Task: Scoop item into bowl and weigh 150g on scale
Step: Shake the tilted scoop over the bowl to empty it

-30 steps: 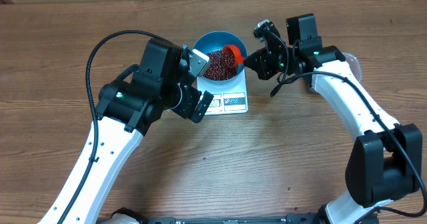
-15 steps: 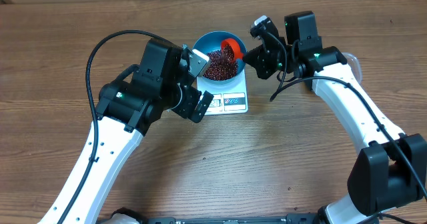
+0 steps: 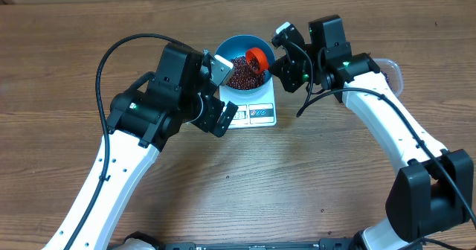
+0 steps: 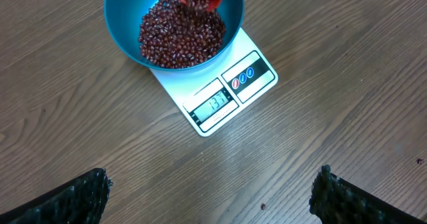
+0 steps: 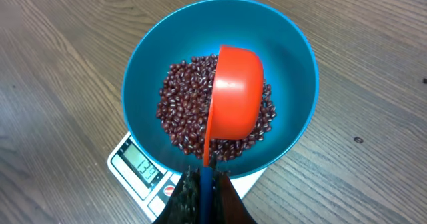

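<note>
The right gripper, clamped on the scoop, tips beans into the bowl atop the scale. It should trickle them slowly, watching the display. Near the scale, the left gripper gapes wide, empty.

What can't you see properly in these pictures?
- Overhead: the digits on the scale are too small to read.
- Right wrist: the orange scoop shows only its back, so its inside is hidden. The left wrist view cuts it off at the top edge.
- All views: the blue bowl covers the scale's top beneath it.
- Right wrist: the right tool hides the scoop's handle end.
</note>
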### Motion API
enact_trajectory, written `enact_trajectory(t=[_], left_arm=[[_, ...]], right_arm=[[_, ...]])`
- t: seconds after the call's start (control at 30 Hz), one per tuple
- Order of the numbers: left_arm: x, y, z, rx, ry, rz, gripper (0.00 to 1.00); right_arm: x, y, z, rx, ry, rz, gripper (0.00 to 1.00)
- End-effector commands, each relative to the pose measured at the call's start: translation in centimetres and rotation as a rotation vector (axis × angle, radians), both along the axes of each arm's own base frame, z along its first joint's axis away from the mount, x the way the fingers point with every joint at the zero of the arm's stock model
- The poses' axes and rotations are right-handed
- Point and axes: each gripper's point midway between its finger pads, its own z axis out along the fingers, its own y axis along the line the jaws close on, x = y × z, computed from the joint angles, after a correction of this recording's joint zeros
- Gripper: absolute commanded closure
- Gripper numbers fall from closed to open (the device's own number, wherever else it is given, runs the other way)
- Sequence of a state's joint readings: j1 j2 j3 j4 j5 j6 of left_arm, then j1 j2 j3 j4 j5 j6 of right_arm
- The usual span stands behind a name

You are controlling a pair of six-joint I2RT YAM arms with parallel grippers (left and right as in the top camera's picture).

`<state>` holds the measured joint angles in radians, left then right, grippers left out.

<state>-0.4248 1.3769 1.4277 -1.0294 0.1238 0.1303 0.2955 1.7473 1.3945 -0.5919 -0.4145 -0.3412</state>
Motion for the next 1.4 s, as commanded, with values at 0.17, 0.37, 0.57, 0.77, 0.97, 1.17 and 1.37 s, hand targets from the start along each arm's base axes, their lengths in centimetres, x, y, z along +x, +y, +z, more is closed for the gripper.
enact_trajectory(t=[0.17,0.37,0.57,0.77,0.97,1.17,1.37], left_arm=[[0.1,-0.1,0.2,-0.007,-0.002,0.008,0.0],[0.1,-0.1,0.2,-0.007,-0.002,0.008,0.0],[0.1,-0.1,0.2,-0.007,-0.002,0.008,0.0],[0.1,-0.1,0.2,-0.007,-0.002,0.008,0.0],[0.1,-0.1,0.2,-0.007,-0.002,0.008,0.0],[0.1,-0.1,0.2,-0.007,-0.002,0.008,0.0],[0.1,-0.1,0.2,-0.007,-0.002,0.008,0.0]], right_arm=[[0.6,0.2,3.3,0.03,-0.075,-0.023,0.96],[0.4,0.3,3.2,0.036,-0.066,-0.018,0.96],[-0.3,0.9,3.5,-0.008,-0.103,0.035,0.96],[0.1,0.4,3.5,-0.013,-0.096,-0.014,0.96],[0.1,0.4,3.5,-0.012,-0.095,-0.014,0.96],[0.1,0.4,3.5,-0.002,-0.083,-0.029,0.96],[0.1,0.4,3.5,-0.002,-0.083,-0.029,0.96]])
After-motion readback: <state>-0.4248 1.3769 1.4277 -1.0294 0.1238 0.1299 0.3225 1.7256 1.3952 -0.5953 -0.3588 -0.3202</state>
